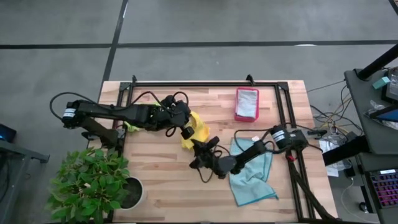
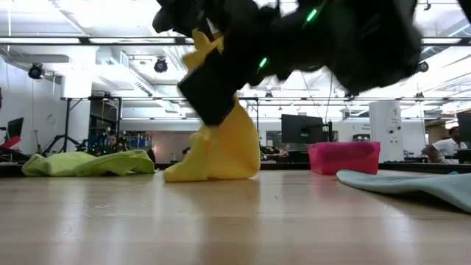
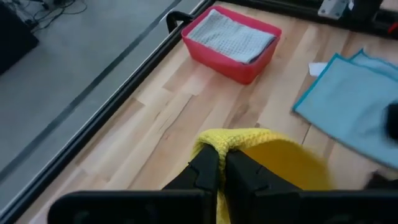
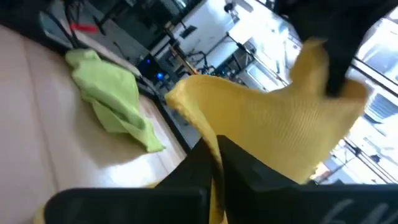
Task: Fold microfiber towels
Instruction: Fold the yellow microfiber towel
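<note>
Both my pincers pinch the yellow towel (image 1: 198,129): left pincer (image 3: 222,163) at twelve o'clock, right pincer (image 4: 216,152) at six. Next I stretch it between them.

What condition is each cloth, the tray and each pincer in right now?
Yellow towel: lifted, pinched by both pincers.
Lime green towel: crumpled on table.
Light blue towel: spread, unfolded.
Pink-red tray: holds a folded grey towel.
Left pincer: shut on yellow towel.
Right pincer: shut on yellow towel.
</note>
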`<state>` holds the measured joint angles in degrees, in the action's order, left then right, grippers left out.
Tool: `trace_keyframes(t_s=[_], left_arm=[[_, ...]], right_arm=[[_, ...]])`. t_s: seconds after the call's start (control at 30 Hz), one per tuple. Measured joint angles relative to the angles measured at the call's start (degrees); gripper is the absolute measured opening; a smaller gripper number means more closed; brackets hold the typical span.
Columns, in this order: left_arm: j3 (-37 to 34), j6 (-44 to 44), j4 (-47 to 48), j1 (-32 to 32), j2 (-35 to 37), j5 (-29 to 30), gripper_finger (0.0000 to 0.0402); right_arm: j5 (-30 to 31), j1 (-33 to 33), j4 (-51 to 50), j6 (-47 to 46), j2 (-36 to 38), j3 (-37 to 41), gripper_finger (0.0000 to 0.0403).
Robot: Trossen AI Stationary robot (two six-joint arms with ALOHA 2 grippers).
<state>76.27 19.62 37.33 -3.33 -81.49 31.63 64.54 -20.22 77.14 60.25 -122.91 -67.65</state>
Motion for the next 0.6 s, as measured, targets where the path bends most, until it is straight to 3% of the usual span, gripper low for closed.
trace_keyframes(t_s=[0.23,0.37,0.47,0.6], left_arm=[[0.3,-3.9,3.7,0.0,1.3,-5.3,0.0],[0.5,-3.9,6.2,-0.1,2.8,-13.1,0.0],[0.3,-3.8,6.3,-0.2,4.1,-19.2,0.0],[0.8,-3.9,6.7,-0.2,5.8,-26.8,0.0]], right_arm=[[-0.4,-3.6,-2.0,-3.9,16.4,10.5,0.0009],[-2.3,-5.3,-18.9,-14.2,31.1,15.6,0.0008],[-14.3,-4.9,-43.6,-32.8,43.6,16.1,0.0008],[-43.9,1.6,-71.0,-55.3,56.3,12.3,0.0008]])
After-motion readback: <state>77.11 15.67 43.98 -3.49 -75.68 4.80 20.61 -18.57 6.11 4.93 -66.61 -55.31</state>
